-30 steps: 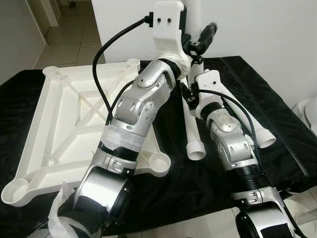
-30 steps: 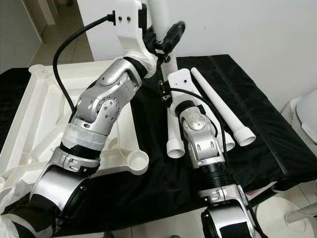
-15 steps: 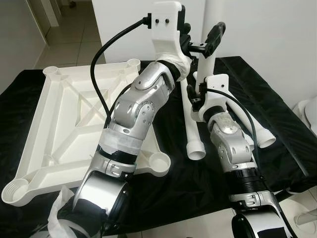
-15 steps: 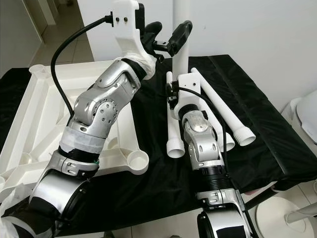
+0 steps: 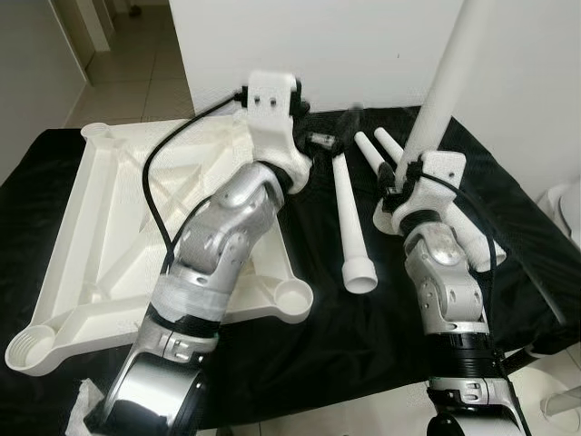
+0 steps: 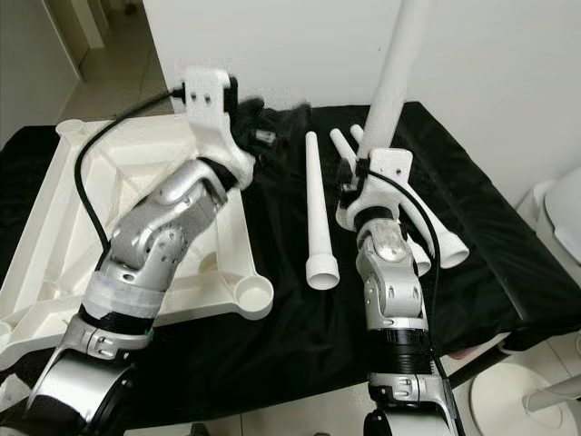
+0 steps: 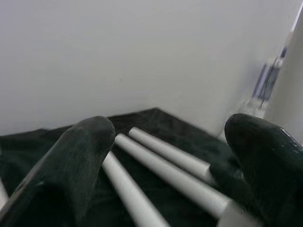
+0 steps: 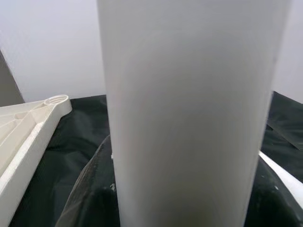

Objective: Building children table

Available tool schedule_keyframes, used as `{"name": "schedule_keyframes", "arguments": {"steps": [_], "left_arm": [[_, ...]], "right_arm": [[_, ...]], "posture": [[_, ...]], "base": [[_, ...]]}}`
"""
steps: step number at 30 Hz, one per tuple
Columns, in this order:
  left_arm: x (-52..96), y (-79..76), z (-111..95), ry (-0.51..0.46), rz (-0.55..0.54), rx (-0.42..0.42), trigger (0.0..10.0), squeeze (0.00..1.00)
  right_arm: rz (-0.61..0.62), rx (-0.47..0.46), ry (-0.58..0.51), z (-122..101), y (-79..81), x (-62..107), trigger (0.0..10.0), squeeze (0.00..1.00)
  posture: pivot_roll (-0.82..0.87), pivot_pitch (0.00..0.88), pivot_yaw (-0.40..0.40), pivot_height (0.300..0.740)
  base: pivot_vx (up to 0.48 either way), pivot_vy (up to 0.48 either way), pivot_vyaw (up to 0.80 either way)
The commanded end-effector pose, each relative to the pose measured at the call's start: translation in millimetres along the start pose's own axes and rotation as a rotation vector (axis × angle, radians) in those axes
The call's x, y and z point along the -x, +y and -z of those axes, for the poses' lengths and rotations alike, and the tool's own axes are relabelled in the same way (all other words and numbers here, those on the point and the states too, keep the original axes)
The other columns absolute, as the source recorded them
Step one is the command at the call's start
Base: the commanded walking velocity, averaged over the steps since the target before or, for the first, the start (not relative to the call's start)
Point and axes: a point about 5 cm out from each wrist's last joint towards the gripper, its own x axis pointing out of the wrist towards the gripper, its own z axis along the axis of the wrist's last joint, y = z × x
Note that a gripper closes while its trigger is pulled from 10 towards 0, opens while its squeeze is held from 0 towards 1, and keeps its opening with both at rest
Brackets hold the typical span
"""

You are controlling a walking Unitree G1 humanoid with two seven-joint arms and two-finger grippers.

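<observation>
Right gripper clamped on a white table leg — black fingers wrap either side of the tube, which stands nearly upright and runs out the top of the head views. Grip sits low on the leg, near its lower end, just above the right wrist.

Left gripper spread wide, holding nothing. It hovers over the black cloth near the far ends of the legs lying there; fingertips apart, no contact.

Three more legs lie on the cloth: one leg just right of the tabletop, flared socket end toward the robot, and two legs side by side, partly behind the right arm.

Upturned white tabletop lies underside up on the left part of the cloth, ribbed, with a round corner socket at each corner. Nearest socket is empty; no leg fitted in any socket that shows.

Handling, as a judgement: legs look like hollow moulded plastic — light, stiff, smooth and likely slippery in the pads. A low grip leaves a long length swinging above, so the tip may wobble; holding nearer the middle would steady it. Likely needs its flared end lined up square to a socket and pushed or twisted home. Tabletop is light too and may slide on the cloth when pushed.
</observation>
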Motion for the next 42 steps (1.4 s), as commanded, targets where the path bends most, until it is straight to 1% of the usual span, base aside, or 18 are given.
{"name": "schedule_keyframes", "arguments": {"steps": [1, 3, 5, 8, 9, 10, 11, 12, 13, 15, 16, 17, 18, 22, 27, 32, 36, 42], "left_arm": [[9.4, -12.6, 4, 0.001, 0.245, -0.075, 10.0, 0.0], [9.4, -12.6, 4, 0.001, 0.245, -0.075, 10.0, 0.0], [26.8, -13.5, 19, 0.058, 0.321, -0.119, 10.0, 0.0], [26.8, -13.5, 19, 0.058, 0.321, -0.119, 10.0, 0.0], [37.7, -13.2, 26, 0.091, 0.358, -0.119, 10.0, 0.0], [37.7, -13.2, 26, 0.091, 0.358, -0.119, 10.0, 0.0], [52.3, -12.1, 31, 0.117, 0.405, -0.102, 10.0, 0.0], [52.3, -12.1, 31, 0.117, 0.405, -0.102, 10.0, 0.0], [67.5, -10.8, 35, 0.153, 0.459, -0.075, 10.0, 0.0], [67.5, -10.8, 35, 0.153, 0.459, -0.075, 10.0, 0.0], [78.8, -10.1, 37, 0.176, 0.497, -0.06, 10.0, 0.0], [78.8, -10.1, 37, 0.176, 0.497, -0.06, 10.0, 0.0], [89.4, -7.7, 42, 0.216, 0.526, -0.069, 10.0, 0.0], [108.9, -0.7, 54, 0.318, 0.561, -0.093, 10.0, 0.0], [118.9, 6.9, 64, 0.388, 0.544, -0.118, 10.0, 0.0], [132.5, 20.6, 85, 0.515, 0.508, -0.239, 10.0, 0.0], [139.8, 27.5, 94, 0.581, 0.485, -0.198, 10.0, 0.0], [147.9, 31.9, 101, 0.641, 0.5, -0.235, 10.0, 0.0]], "right_arm": [[0.022, -0.014, -0.034, -6, -7.4, 3.1, 10.0, 0.0], [0.022, -0.014, -0.034, -6, -7.4, 3.1, 10.0, 0.0], [0.04, -0.007, -0.027, -4, -15.9, 8.2, 10.0, 0.0], [0.04, -0.007, -0.027, -4, -15.9, 8.2, 10.0, 0.0], [0.047, 0.002, -0.019, -3, -20.6, 11.7, 10.0, 0.0], [0.047, 0.002, -0.019, -3, -20.6, 11.7, 10.0, 0.0], [0.053, 0.012, -0.008, -1, -25.5, 16.7, 10.0, 0.0], [0.053, 0.012, -0.008, -1, -25.5, 16.7, 10.0, 0.0], [0.058, 0.022, 0.005, 2, -29.7, 21.1, 10.0, 0.0], [0.058, 0.022, 0.005, 2, -29.7, 21.1, 10.0, 0.0], [0.061, 0.029, 0.015, 3, -32.4, 24.5, 10.0, 0.0], [0.061, 0.029, 0.015, 3, -32.4, 24.5, 10.0, 0.0], [0.062, 0.036, 0.024, 5, -34.5, 26.9, 10.0, 0.0], [0.06, 0.045, 0.038, 8, -37.0, 30.0, 10.0, 0.0], [0.058, 0.05, 0.046, 9, -39.0, 31.2, 10.0, 0.0], [0.059, 0.06, 0.053, 9, -41.1, 32.4, 10.0, 0.0], [0.058, 0.068, 0.057, 10, -41.2, 33.5, 10.0, 0.0], [0.059, 0.073, 0.061, 10, -41.8, 34.1, 10.0, 0.0]], "posture": [[-0.08, 0.0, 0.027, 0.74], [-0.08, 0.0, 0.027, 0.74], [-0.08, 0.0, 0.028, 0.74], [-0.08, 0.0, 0.028, 0.74], [-0.08, 0.0, 0.026, 0.74], [-0.08, 0.0, 0.026, 0.74], [-0.08, 0.0, 0.026, 0.74], [-0.08, 0.0, 0.026, 0.74], [-0.08, 0.0, 0.026, 0.74], [-0.08, 0.0, 0.026, 0.74], [-0.08, 0.0, 0.024, 0.74], [-0.08, 0.0, 0.024, 0.74], [-0.08, 0.0, 0.024, 0.74], [-0.07, 0.0, 0.017, 0.74], [-0.07, 0.0, 0.017, 0.74], [-0.06, 0.0, 0.017, 0.74], [-0.06, 0.0, 0.019, 0.74], [-0.06, 0.0, 0.022, 0.74]], "base": [[0.0, 0.0, 0.0], [0.0, 0.0, 0.0], [0.0, 0.0, 0.0], [0.0, 0.0, 0.0], [0.0, 0.0, 0.0], [0.0, 0.0, 0.0], [0.0, 0.0, 0.0], [0.0, 0.0, 0.0], [0.0, 0.0, 0.0], [0.0, 0.0, 0.0], [0.0, 0.0, 0.0], [0.0, 0.0, 0.0], [0.0, 0.0, 0.0], [0.0, 0.0, 0.0], [0.0, 0.0, 0.0], [0.0, 0.0, 0.0], [0.0, 0.0, 0.0], [0.0, 0.0, 0.0]]}}
